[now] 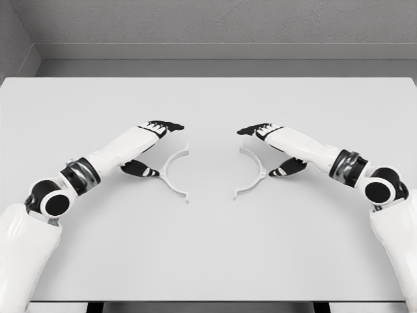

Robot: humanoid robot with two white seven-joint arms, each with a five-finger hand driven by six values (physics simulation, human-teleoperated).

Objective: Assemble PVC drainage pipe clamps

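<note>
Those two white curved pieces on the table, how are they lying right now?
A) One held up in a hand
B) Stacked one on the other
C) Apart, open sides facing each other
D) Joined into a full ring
C: the left clamp half and the right clamp half lie flat on the table with a gap between them, each hollow side turned toward the other.

Counter [208, 261]: plain white, flat, fills most of the view; front edge at bottom, back edge up near the grey wall. Two things lie directly on it, both near centre. Left clamp half [173, 173]: white half-ring w/ small end tabs, lying flat, open side facing right. Right clamp half [253, 171]: same shape, mirrored, open side facing left. The two sit apart, not touching, bare counter between them.
</note>
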